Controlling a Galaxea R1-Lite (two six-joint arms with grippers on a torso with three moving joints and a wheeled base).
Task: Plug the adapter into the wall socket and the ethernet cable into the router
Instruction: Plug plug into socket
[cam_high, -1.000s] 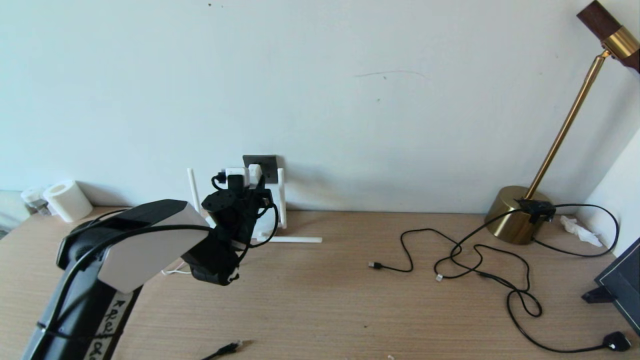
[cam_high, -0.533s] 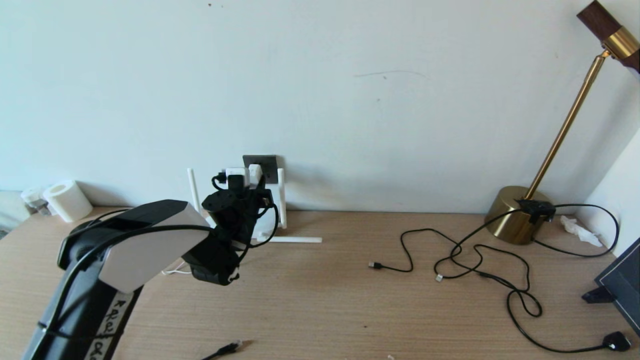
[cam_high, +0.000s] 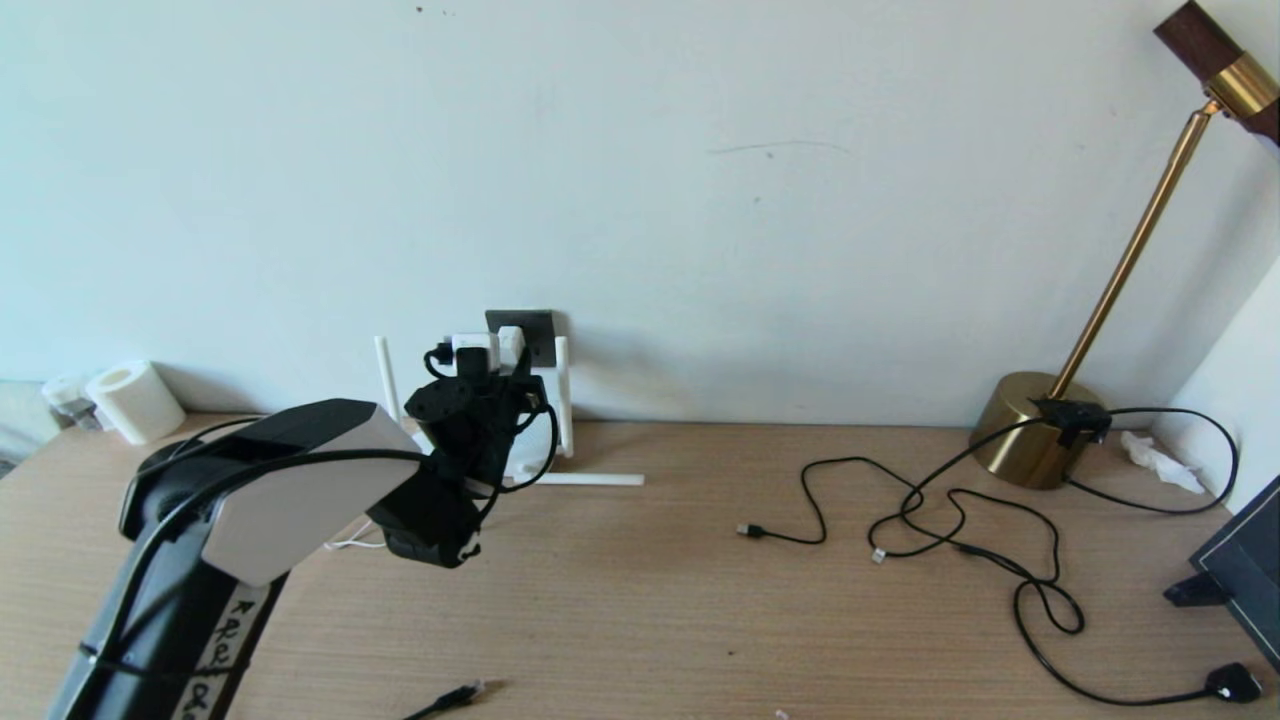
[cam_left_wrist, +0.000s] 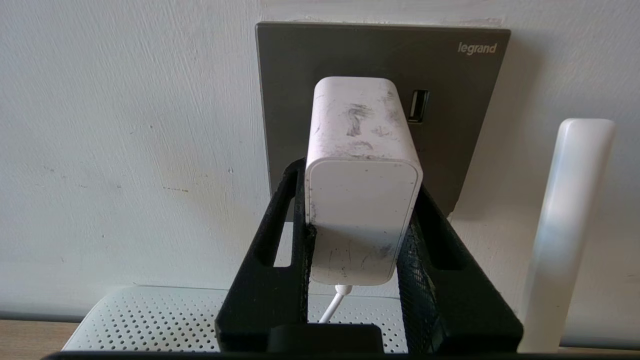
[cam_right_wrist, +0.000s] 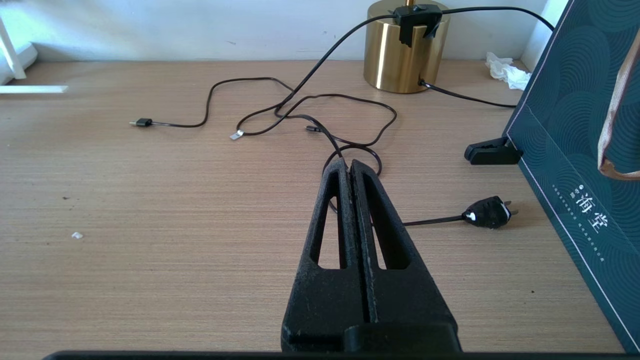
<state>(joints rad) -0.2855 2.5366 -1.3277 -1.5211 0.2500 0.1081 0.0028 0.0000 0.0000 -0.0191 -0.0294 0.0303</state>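
My left gripper (cam_left_wrist: 357, 180) is shut on the white adapter (cam_left_wrist: 362, 200), its black fingers (cam_left_wrist: 280, 240) pressing both sides. The adapter's front end sits against the dark grey wall socket (cam_left_wrist: 460, 100), and its thin white cord hangs below. In the head view the adapter (cam_high: 510, 347) is at the socket (cam_high: 535, 328), above the router. The white router (cam_left_wrist: 165, 320) lies under the gripper, one antenna (cam_left_wrist: 565, 225) upright beside it. The ethernet cable (cam_high: 455, 693) lies at the table's front edge. My right gripper (cam_right_wrist: 348, 165) hovers shut and empty over the table.
Thin black cables (cam_high: 950, 520) sprawl right of centre, by a gold lamp base (cam_high: 1030, 430). A black mains plug (cam_right_wrist: 487, 211) lies near a dark green box (cam_right_wrist: 575, 150) and a black clip (cam_right_wrist: 492, 152). A paper roll (cam_high: 135, 400) stands far left.
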